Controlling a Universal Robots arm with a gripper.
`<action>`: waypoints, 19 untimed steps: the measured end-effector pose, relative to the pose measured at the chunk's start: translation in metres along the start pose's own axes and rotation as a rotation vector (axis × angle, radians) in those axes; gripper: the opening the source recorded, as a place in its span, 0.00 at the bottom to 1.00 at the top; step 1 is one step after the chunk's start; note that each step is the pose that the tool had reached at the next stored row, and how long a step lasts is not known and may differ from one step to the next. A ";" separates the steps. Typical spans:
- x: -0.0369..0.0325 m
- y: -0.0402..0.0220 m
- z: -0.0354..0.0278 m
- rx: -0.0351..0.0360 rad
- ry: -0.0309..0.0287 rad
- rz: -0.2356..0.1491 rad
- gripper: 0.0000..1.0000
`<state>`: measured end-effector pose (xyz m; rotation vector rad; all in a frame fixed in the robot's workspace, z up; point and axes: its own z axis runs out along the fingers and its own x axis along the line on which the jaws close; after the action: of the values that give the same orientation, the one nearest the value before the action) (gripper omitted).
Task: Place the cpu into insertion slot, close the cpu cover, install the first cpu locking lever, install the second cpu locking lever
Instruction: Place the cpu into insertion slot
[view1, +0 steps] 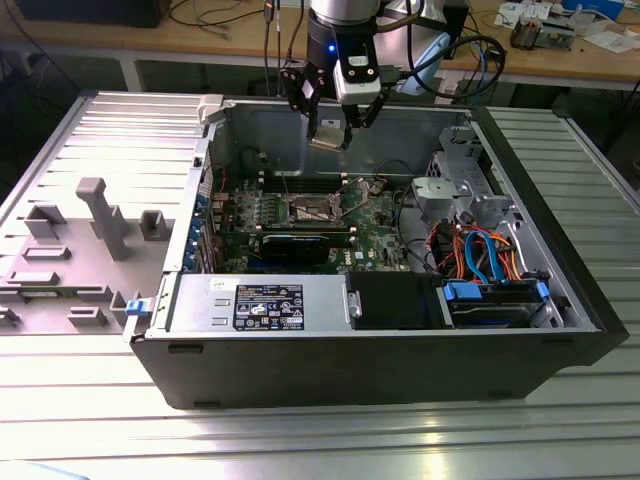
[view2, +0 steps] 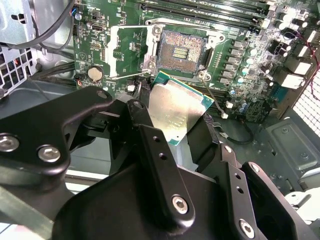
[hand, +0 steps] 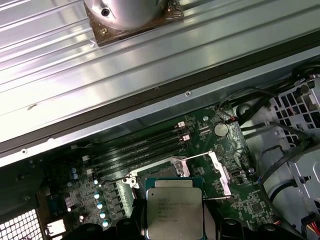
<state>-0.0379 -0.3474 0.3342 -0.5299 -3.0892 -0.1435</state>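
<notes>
Claw: your gripper (view2: 174, 120) was pinching the cpu (view2: 182, 106) by two opposite edges, with its black fingers (view2: 155, 150) pressed in on either side.
Cpu position: you held it in the air above the motherboard (view2: 235, 75), apart from it and just short of the insertion slot (view2: 181, 50).
Slot: it lay bare, with its contact field exposed.
Cpu cover: the cpu cover (view2: 114, 47) stood swung open beside the slot, its window frame showing.
Hidden: in the second wrist view the fingers covered the cpu's side edges. In the first wrist view the picture's edge cut off part of the chip, and the chip hid most of the slot.
Hard to make out: in the exterior view the chip was a small pale patch under your claw, above the open computer case (view1: 400, 350).
</notes>
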 end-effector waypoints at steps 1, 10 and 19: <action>0.0000 0.0000 0.0000 0.0000 -0.0001 0.001 0.55; 0.0000 0.0000 0.0000 -0.0002 -0.0011 0.012 0.55; 0.0000 0.0000 0.0000 -0.0004 -0.0019 0.022 0.55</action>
<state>-0.0378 -0.3474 0.3342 -0.5636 -3.0843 -0.1436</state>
